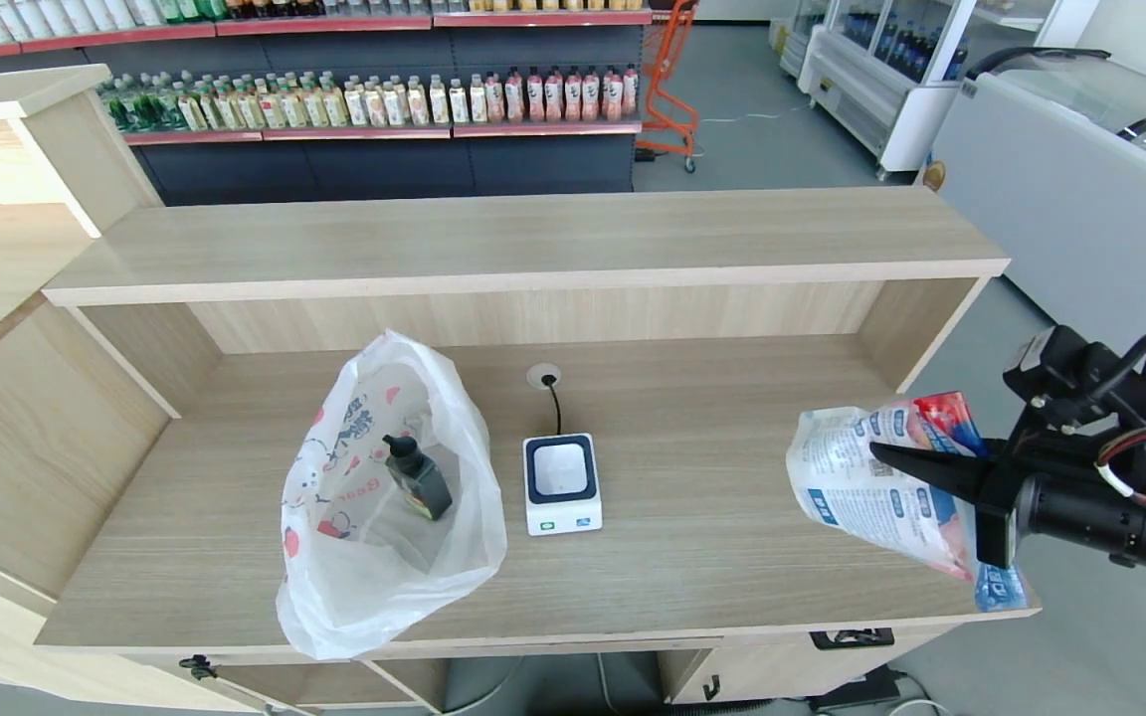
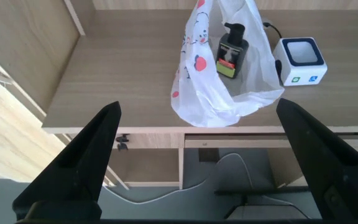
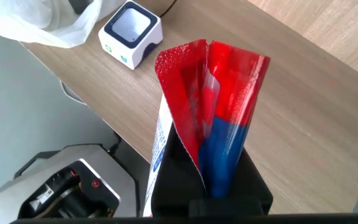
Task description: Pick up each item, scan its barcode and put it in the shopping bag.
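The printed pouch (image 1: pixel 857 477) is held clamped in the right tool (image 1: pixel 906 467) above the counter's (image 1: pixel 692 557) right end, so scanning is judged the step in hand. Next, its barcode must be turned toward the scanner (image 1: pixel 561 482). The left tool (image 2: pixel 199 107) is spread wide, empty, near the shopping bag (image 1: pixel 354 557).

Red-blue-white pouch (image 1: pixel 871 487) aloft right of scanner (image 1: pixel 560 483), dark bottle (image 1: pixel 418 479) in open shopping bag (image 1: pixel 334 567)
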You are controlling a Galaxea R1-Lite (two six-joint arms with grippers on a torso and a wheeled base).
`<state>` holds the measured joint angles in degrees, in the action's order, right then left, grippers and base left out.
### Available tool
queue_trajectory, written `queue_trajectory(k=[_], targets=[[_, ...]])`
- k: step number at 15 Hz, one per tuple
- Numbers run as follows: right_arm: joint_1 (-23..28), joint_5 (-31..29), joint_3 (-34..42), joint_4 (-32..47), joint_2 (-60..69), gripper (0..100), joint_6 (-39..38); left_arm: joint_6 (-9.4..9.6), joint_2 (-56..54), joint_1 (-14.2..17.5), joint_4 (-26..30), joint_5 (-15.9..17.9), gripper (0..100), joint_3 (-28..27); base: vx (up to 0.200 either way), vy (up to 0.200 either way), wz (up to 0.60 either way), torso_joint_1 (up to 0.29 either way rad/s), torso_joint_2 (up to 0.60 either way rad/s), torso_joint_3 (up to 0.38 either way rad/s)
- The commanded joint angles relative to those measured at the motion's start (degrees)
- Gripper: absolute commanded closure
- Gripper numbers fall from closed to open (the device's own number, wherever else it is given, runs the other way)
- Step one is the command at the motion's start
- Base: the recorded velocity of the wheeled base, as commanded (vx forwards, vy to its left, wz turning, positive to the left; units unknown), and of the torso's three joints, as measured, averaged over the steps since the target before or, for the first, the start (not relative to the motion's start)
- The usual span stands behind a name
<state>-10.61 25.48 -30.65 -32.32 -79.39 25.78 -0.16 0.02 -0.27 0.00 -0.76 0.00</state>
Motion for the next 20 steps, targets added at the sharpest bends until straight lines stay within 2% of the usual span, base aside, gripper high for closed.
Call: queue_trajectory(k=[1,4,7,12,14,17,20], targets=[[0.0,0.0,0.0,0.0,-1.0,100,0.1,-0.02,0.0,0.0,0.0,0.0,0,0.0,0.000,0.200,0.00,0.007,0.01,-0.002],[0.6,-0.2,0.1,0.0,-1.1,100,0.1,0.07,0.0,0.0,0.0,0.0,0,0.0,0.000,0.200,0.00,0.004,0.00,0.001],[0.7,-0.2,0.2,0.0,-0.9,100,0.4,0.16,0.0,0.0,0.0,0.0,0,0.0,0.000,0.000,0.00,0.000,0.00,0.000],[0.5,-0.2,0.2,0.1,-2.4,100,1.3,0.16,0.0,0.0,0.0,0.0,0,0.0,0.200,0.200,0.00,0.002,0.00,0.003],[0.7,-0.2,-0.6,0.0,-4.7,100,3.4,0.07,0.0,0.0,0.0,0.0,0,0.0,0.200,0.200,0.00,0.017,0.01,0.002],[0.5,0.0,-0.9,0.0,-8.6,100,6.6,-0.02,0.0,0.0,0.0,0.0,0,0.0,0.000,0.000,0.00,0.000,0.00,0.000],[0.5,4.2,-0.6,0.1,-12.4,100,14.2,-0.02,0.0,0.0,0.0,0.0,0,0.0,0.000,0.000,0.00,0.000,0.00,0.000]])
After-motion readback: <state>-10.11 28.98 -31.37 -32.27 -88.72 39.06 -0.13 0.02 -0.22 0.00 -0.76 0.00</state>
